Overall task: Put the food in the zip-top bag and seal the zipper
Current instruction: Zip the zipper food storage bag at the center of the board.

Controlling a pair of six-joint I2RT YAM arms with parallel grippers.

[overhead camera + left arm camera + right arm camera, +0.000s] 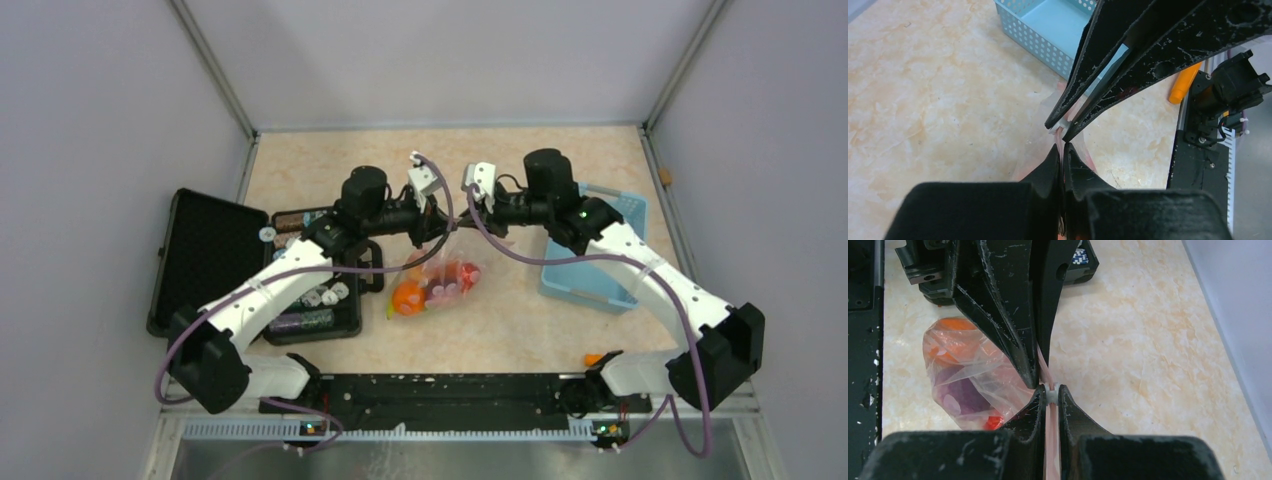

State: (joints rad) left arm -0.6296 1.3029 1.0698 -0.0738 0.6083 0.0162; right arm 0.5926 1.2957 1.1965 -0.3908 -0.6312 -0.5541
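The clear zip-top bag (440, 285) hangs over the table with the food inside: an orange (405, 298), a purple piece (960, 395) and a red piece (993, 422) show through the plastic. My left gripper (1063, 150) is shut on the pinkish-red zipper (1052, 440) strip at the bag's top edge. My right gripper (1049, 392) faces it tip to tip and is shut on the zipper's white slider (1050, 396). The two grippers meet above the bag in the top view, left gripper (445, 217) and right gripper (468, 213).
A light-blue perforated basket (595, 255) stands to the right of the bag. An open black case (210, 260) with round tokens (320, 295) lies to the left. A small orange item (594, 358) rests near the right arm's base. Walls enclose the table.
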